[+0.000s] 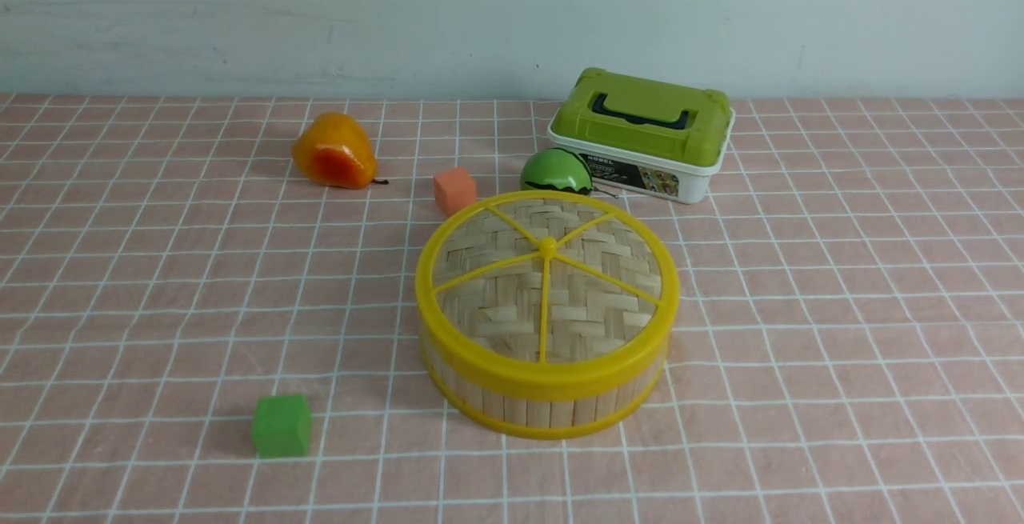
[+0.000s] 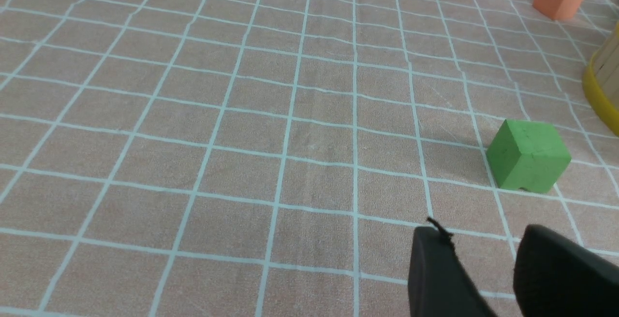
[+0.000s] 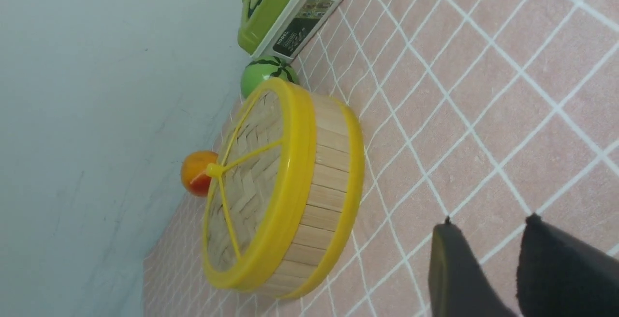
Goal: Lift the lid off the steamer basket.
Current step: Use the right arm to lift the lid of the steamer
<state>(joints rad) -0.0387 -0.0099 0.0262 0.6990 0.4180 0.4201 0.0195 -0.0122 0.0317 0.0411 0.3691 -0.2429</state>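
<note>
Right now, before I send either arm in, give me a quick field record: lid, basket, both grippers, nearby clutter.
lid: seated on the steamer basket, nothing touching it
steamer basket: upright on the tablecloth, near centre
left gripper: open, empty, close to the green cube
right gripper: open, empty, apart from the basket
behind basket: orange cube, toy watermelon, white box
far left: orange pear

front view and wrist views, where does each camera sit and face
Front: between the arms, facing forward to the wall, steamer basket central; no arm shows.
Left wrist: on the left arm, angled down at the green cube; left hand shows.
Right wrist: on the right arm, rolled sideways, facing the steamer basket; right hand shows.
Shared: front and left wrist both show the green cube.
</note>
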